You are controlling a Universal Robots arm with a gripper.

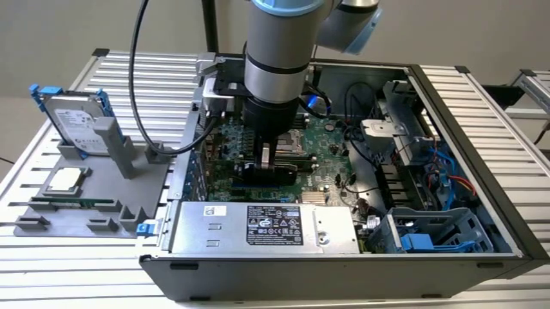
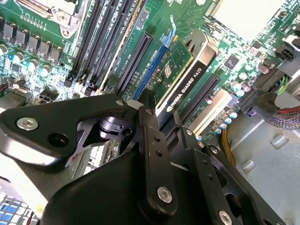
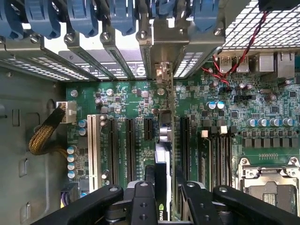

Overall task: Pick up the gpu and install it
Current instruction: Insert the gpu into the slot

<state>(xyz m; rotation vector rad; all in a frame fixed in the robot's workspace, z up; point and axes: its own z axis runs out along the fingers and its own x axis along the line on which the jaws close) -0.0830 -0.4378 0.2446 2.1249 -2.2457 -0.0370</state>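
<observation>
Black-shrouded, one gpu (image 2: 190, 79) stands edge-on among the motherboard (image 3: 126, 101) slots, clamped by the end effector (image 3: 161, 187), lower edge hidden.

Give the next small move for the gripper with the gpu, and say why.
Probably a short, straight press down. The gripper holds the gpu on edge over the blue-latched slot on the motherboard, with its bracket at the rear openings; whether it is fully seated is unclear.

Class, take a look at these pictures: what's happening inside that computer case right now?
A robot arm reaches down into the open computer case. Its gripper is shut on the gpu, held on edge over the motherboard at the expansion slots, its metal bracket toward the case's rear openings. On the table beside the case, a hard drive stands in a grey fixture.
</observation>
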